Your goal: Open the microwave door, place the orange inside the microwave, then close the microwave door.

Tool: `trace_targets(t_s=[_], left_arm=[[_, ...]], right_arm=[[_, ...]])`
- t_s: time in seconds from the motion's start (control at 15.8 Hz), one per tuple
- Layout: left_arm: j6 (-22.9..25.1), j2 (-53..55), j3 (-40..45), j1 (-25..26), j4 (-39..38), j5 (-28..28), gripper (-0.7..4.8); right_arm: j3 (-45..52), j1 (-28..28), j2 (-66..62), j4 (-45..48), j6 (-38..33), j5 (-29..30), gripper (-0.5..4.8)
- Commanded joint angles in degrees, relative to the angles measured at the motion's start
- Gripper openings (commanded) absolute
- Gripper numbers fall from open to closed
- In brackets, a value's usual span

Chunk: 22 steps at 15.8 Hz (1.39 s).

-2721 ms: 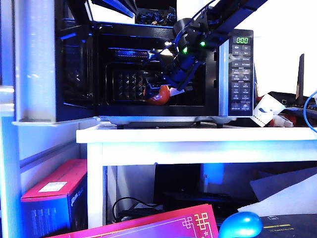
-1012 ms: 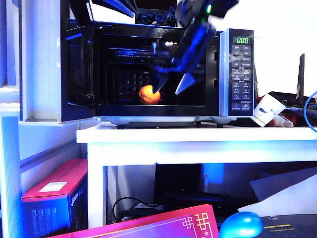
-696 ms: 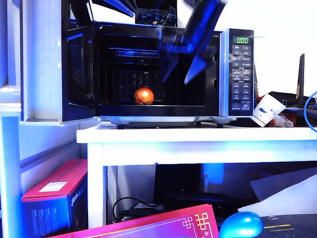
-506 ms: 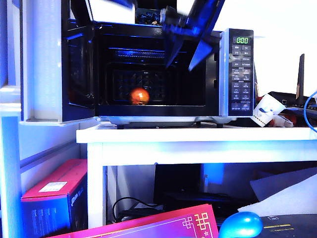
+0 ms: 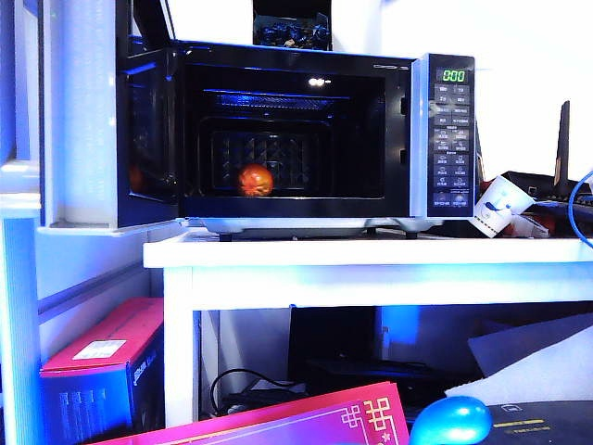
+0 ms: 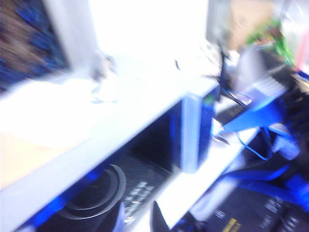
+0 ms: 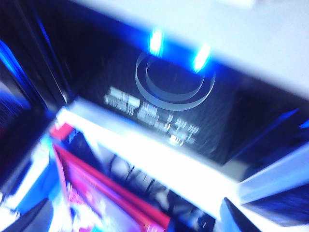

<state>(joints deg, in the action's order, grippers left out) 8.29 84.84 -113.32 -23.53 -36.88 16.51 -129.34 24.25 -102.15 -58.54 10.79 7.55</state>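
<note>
- Since earlier: my right arm has left the exterior view; orange [image 5: 256,180] rolled slightly left.
- Orange: inside microwave [image 5: 306,139], door [image 5: 79,120] open.
- Right hand [image 7: 135,220]: spread wide, empty.
- Left hand [image 6: 137,223]: nearly closed, empty.
- Counter [image 5: 371,252]: carries microwave.

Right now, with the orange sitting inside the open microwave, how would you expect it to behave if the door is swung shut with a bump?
The orange is round and rests loose on the cavity floor, so a jolt would probably set it rolling. Its shiny skin suggests little grip against the floor. The microwave looks far bulkier, so it likely stays put on the white table.
</note>
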Motion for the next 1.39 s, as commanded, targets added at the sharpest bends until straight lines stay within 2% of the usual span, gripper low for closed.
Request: trace_targets(t_s=[0.06, 0.13, 0.19, 0.25, 0.44, 0.82, 0.89, 1.08, 1.27, 1.39], left_arm=[[3.23, -4.63, -0.11, 0.04, -7.30, -5.18, 0.40], [4.00, -5.86, -0.11, 0.04, -10.86, -6.16, 0.12], [4.87, -6.88, -0.11, 0.04, -14.71, -6.67, -0.06], [6.10, -7.45, -0.11, 0.04, -18.34, -7.41, -0.06], [8.04, -7.52, -0.09, 0.04, -28.20, -13.49, -0.06], [9.94, -5.01, -0.07, 0.04, -32.09, -14.40, -0.06], [9.94, -3.91, -0.04, 0.04, -33.55, -15.47, -0.06], [9.97, -1.84, -0.02, 0.07, -34.51, -18.45, -0.06], [10.60, -0.63, -0.02, 0.07, -36.41, -24.52, -0.06], [10.64, -0.31, -0.02, 0.13, -36.61, -25.77, -0.06]], right_arm=[[-0.22, 0.09, 4.46, 0.90, -0.24, 0.15, 2.58], [-0.22, 0.09, 5.90, 0.90, -0.22, 0.42, 1.72], [-0.22, 0.09, 7.50, 0.94, -0.24, 1.66, 0.30], [-0.22, 0.09, 8.85, 1.38, -0.26, 2.45, -0.02], [-0.22, 0.09, 12.94, 1.79, -0.26, 3.10, -0.02], [-0.22, 0.09, 19.08, 4.85, -0.31, 3.13, -0.02], [-0.22, 0.09, 19.56, 5.46, -0.31, 3.28, -0.02], [-0.22, 0.09, 20.20, 6.56, -0.28, 8.74, -0.02], [-0.22, 0.09, 20.22, 6.56, -0.31, 8.72, -0.02], [-0.22, 0.09, 20.22, 6.60, -0.31, 8.72, -0.02]])
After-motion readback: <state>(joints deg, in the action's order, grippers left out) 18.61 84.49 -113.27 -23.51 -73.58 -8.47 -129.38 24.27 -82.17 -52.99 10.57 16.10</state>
